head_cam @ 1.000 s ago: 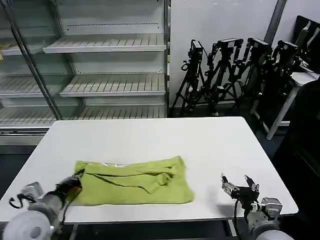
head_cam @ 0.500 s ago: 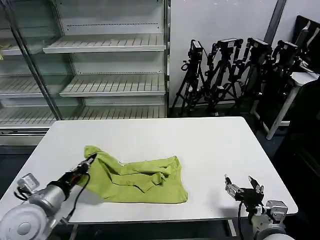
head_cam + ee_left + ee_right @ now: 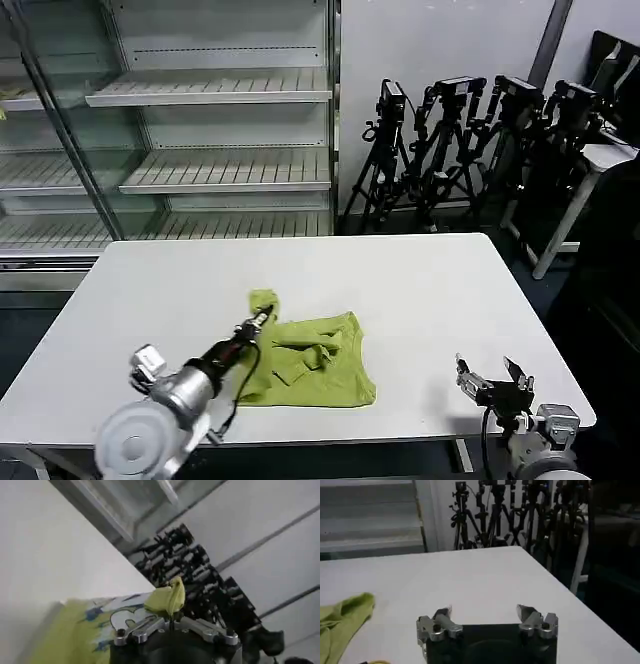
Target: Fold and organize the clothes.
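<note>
Folding is under way — your left gripper [image 3: 262, 318] is pinched tight on a bunched corner of the lime T-shirt [image 3: 318, 360], lifted at about 9 o'clock of the heap near the white table's [image 3: 420, 290] front edge. Carry that corner low toward 3 o'clock, release once flat. Your right gripper [image 3: 495, 378] waits spread and empty at 4 o'clock. Containers — none; bare shelves [image 3: 215, 90] at 12.

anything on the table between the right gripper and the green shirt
Nothing: in the head view the stretch of white table between the open right gripper and the green shirt is bare. The right wrist view shows the same.
</note>
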